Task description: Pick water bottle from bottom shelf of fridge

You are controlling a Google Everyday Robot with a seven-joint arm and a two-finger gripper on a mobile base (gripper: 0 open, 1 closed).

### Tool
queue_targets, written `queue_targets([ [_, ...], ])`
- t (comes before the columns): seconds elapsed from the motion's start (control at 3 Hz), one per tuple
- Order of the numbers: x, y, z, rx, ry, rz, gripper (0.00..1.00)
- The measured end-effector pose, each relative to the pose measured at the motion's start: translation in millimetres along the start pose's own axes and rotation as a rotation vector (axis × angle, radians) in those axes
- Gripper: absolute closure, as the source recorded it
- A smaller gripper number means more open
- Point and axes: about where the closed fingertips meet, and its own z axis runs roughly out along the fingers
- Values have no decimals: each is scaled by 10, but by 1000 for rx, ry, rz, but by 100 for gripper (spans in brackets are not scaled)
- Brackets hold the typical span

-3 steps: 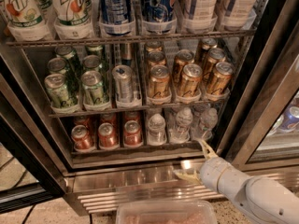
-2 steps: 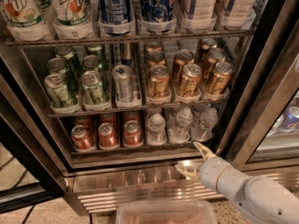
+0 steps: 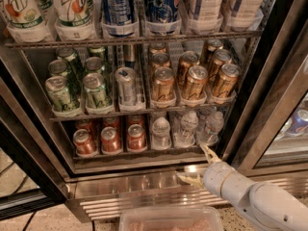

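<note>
Pale speckled floor [image 3: 45, 221] shows at the lower left, crossed by a dark cable [image 3: 6, 169]. At right, a neighbouring glass door [image 3: 288, 143] has a blue can [image 3: 299, 121] behind it. The light is warm. The gripper [image 3: 198, 166] sits low at centre-right, fingers spread, above a clear tub [image 3: 168, 219].

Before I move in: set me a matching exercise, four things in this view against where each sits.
Things:
1. red cans
2. gold cans
3. water bottles
4. pincer

Places:
A. bottom shelf, right side
B. middle shelf, right side
C. just below the bottom shelf, to the right, open
D. bottom shelf, left side

Pairs: 1-D, 2-B, 3-A, 4-C
</note>
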Motion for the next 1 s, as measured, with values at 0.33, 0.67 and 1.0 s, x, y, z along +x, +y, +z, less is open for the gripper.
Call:
queue_targets([
  [0.33, -16, -69, 140, 28, -42, 17, 24],
  [0.67, -58, -181, 301, 74, -87, 48, 22],
  [1.0, -72, -271, 390, 122, -114, 81, 26],
])
